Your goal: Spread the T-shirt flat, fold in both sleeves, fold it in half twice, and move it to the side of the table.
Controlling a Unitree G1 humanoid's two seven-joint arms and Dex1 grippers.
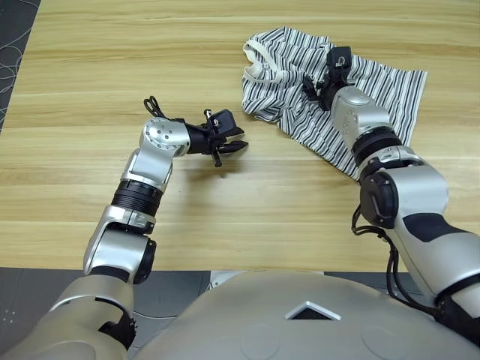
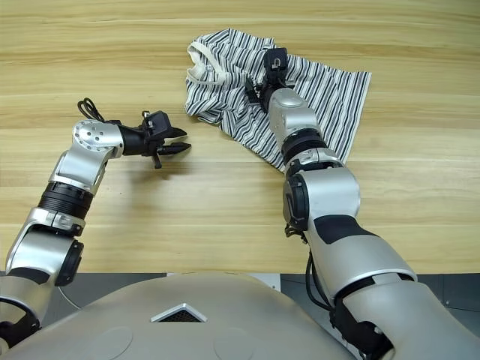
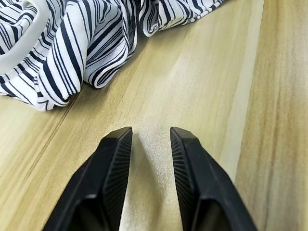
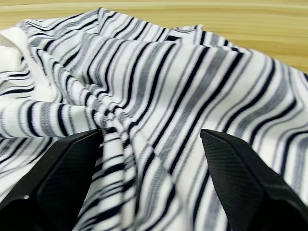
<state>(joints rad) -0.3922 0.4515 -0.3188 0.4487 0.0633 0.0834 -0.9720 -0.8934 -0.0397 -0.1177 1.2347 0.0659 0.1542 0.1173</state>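
The black-and-white striped T-shirt (image 1: pixel 394 82) lies crumpled on the wooden table (image 1: pixel 90 67) at the far right, its white collar (image 1: pixel 259 64) turned toward the middle. My right gripper (image 4: pixel 151 137) hovers low over the bunched middle of the shirt (image 4: pixel 159 82). It is open, its fingers (image 4: pixel 57 168) spread wide with folds of cloth between and below them. My left gripper (image 1: pixel 238 146) is open over bare wood a little left of the shirt's near edge (image 3: pixel 72 48). Between its fingertips (image 3: pixel 120 144) there is only a narrow gap.
Bare wood stretches across the left half and the near part of the table. The table's left edge borders dark floor with thin cables (image 1: pixel 11 52). Its front edge (image 1: pixel 225 268) runs just ahead of my body.
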